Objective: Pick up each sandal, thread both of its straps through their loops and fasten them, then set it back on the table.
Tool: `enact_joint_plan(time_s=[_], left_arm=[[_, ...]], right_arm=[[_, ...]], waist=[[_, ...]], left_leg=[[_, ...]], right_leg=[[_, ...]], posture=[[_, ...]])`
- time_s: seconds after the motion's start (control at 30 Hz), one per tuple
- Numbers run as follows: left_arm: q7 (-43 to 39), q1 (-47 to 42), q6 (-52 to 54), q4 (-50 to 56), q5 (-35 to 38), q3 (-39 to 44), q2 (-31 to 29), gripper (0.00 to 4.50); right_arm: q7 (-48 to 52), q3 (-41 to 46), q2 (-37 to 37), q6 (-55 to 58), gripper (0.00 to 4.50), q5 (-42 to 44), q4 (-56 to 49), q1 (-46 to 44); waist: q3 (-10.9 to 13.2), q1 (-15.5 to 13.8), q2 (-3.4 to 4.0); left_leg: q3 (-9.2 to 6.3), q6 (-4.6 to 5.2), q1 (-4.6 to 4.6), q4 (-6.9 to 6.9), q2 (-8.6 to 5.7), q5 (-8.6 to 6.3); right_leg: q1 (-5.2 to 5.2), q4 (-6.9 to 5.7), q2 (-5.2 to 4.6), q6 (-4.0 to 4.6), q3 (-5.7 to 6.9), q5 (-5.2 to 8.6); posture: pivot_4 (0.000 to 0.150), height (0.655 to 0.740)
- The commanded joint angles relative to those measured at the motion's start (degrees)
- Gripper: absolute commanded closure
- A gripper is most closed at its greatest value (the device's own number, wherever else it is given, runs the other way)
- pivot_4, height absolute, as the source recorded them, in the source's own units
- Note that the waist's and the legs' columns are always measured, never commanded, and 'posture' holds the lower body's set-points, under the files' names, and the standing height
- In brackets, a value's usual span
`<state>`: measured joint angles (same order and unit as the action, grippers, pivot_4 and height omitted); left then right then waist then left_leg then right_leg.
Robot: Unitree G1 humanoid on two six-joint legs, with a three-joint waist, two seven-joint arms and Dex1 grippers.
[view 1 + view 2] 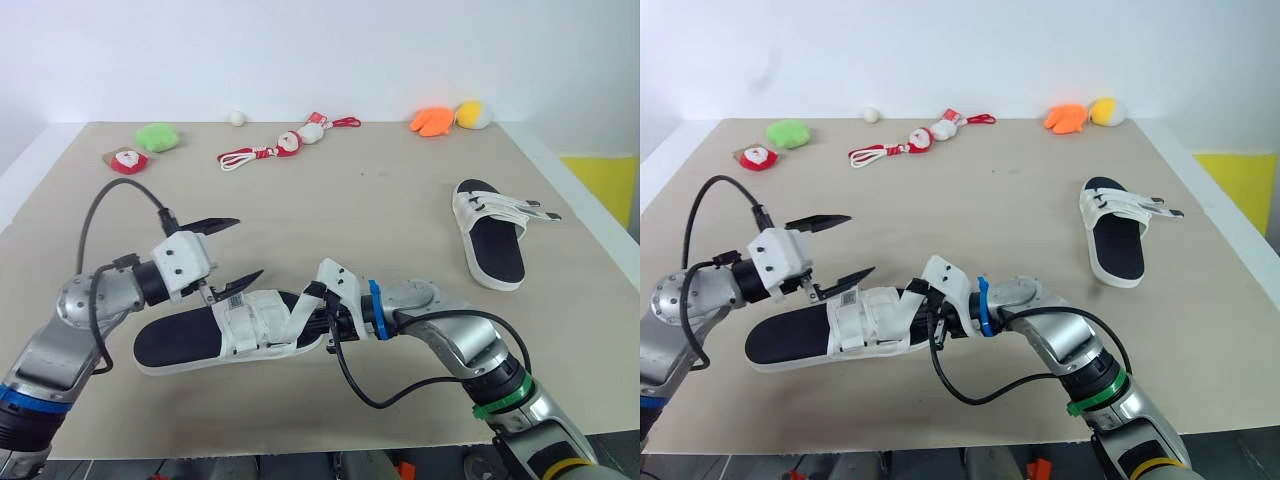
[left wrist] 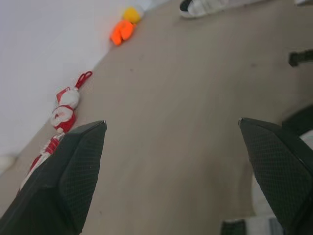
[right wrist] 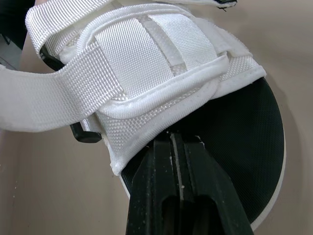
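Note:
The near sandal (image 1: 190, 340), white straps on a black footbed, lies flat at the table's front. My right gripper (image 1: 320, 322) is shut on its edge beside the strapped upper; the right wrist view has the fingers (image 3: 161, 171) pressed together at the sole under the white straps (image 3: 146, 58). My left gripper (image 1: 250, 246) hovers open just above and behind the sandal's straps, holding nothing; its two fingertips (image 2: 83, 147) stand wide apart in the left wrist view. A second sandal (image 1: 488, 235) lies at the right, with a strap end sticking out sideways.
Small toys line the far edge: a green plush (image 1: 157, 136), a red Santa (image 1: 128, 160), a Santa string (image 1: 285, 145), a white ball (image 1: 237, 117), and orange (image 1: 432, 121) and yellow (image 1: 472, 114) plushes. The table's right edge (image 1: 600, 230) runs close to the second sandal.

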<state>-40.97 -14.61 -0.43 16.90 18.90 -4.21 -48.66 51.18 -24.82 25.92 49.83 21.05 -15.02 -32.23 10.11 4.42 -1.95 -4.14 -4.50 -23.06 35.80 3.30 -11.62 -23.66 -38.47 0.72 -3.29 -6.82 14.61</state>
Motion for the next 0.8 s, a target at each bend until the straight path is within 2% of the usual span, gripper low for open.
enact_joint_plan(time_s=[0.03,0.3,0.4,0.6,0.7,0.8], left_arm=[[-3.31,-2.39,3.02,2.89,-1.22,-4.46,2.51,0.03],[-9.29,-3.66,12.55,9.83,5.67,-8.06,5.33,0.03],[-11.0,-3.38,16.79,12.71,7.81,-7.2,4.48,0.03],[-12.64,-2.9,20.35,15.1,7.58,-5.21,2.09,0.03],[-11.19,-2.54,22.68,13.92,8.12,-1.62,1.52,0.03],[-8.36,0.19,31.25,12.97,16.68,8.97,0.69,0.03]], right_arm=[[0.59,-1.81,-0.27,0.72,4.5,-0.15,0.37,0.17],[0.26,-1.36,-0.19,1.26,4.5,-0.16,-0.03,0.19],[0.19,-1.26,-0.12,1.44,4.5,-0.09,-0.22,0.32],[0.03,-1.48,-0.48,1.44,4.5,-0.14,-0.04,0.32],[-0.06,-1.58,-0.71,1.43,4.5,-0.18,-0.06,0.26],[-0.41,-1.06,-0.81,1.65,4.5,-0.02,-0.16,0.44]], waist=[[0.0,0.0,0.0],[0.01,0.07,0.02],[0.01,0.07,0.02],[0.01,0.05,0.02],[0.01,0.07,0.02],[0.02,0.32,0.03]], left_leg=[[0.01,0.0,0.0,0.0,0.0,0.0],[0.02,0.0,-0.02,-0.06,0.0,-0.01],[0.02,0.0,-0.02,-0.04,-0.01,-0.01],[0.02,0.0,-0.01,-0.04,-0.01,-0.01],[0.02,0.0,0.0,-0.03,-0.01,-0.01],[0.02,0.01,0.01,-0.05,0.0,-0.01]], right_leg=[[0.0,0.01,0.0,0.0,-0.01,0.0],[-0.04,0.01,0.0,0.05,-0.03,0.03],[-0.02,0.01,0.0,0.04,-0.03,0.03],[-0.02,0.01,0.0,0.05,-0.03,0.04],[-0.02,0.01,-0.01,0.05,-0.03,0.03],[-0.04,0.01,0.01,0.05,-0.03,0.04]], posture=[[0.15,0.74],[0.15,0.74],[0.15,0.74],[0.15,0.74],[0.15,0.74],[0.15,0.74]])
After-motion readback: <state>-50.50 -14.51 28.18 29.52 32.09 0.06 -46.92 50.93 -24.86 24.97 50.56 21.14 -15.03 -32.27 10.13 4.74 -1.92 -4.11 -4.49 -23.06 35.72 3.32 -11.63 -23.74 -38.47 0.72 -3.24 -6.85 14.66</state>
